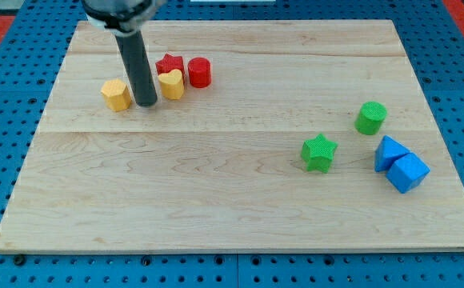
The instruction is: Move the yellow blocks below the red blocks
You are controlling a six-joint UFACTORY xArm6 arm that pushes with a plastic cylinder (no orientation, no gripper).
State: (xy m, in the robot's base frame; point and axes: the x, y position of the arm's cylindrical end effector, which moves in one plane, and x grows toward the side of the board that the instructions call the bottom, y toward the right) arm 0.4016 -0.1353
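Note:
My tip (146,104) stands on the board at the view's upper left, between two yellow blocks. A yellow hexagon (116,94) lies just to its left. A yellow heart (171,84) lies just to its right, close to the rod. A red star (169,66) sits right above the yellow heart, touching it. A red cylinder (199,72) stands to the right of the star. Both yellow blocks lie slightly lower in the view than the red ones.
A green cylinder (370,118) and a green star (319,152) lie at the view's right. Two blue blocks (391,151) (408,172) sit together further right. The wooden board (216,200) ends in a blue perforated surround.

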